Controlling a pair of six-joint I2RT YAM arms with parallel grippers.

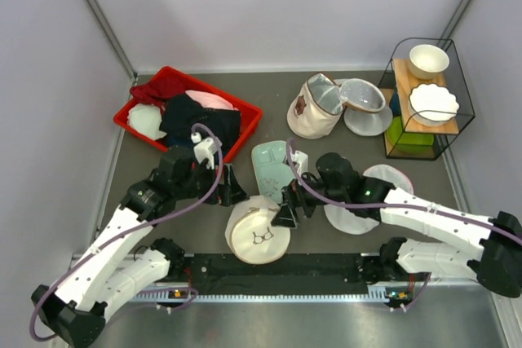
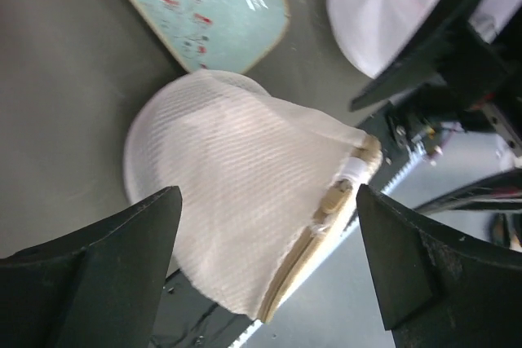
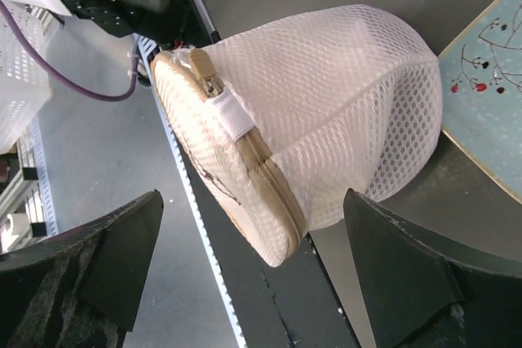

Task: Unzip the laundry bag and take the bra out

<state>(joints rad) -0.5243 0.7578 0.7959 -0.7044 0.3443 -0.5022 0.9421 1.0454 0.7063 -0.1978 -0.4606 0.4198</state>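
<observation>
The laundry bag is a cream-white drum lying at the table's near edge, its round face with the small black icon turned up. Its tan zipper runs along the rim, and a white tab crosses it. My left gripper hangs open just left of and above the bag, whose padded side lies between and beyond its fingers. On the bag's right, my right gripper stands open, fingers apart, the zippered rim between them, untouched. The bra is hidden.
A red basket of clothes sits back left. A teal plate lies just behind the bag. A beige pouch and white mesh bags are back centre, another mesh bag under the right arm. A wire rack holds bowls.
</observation>
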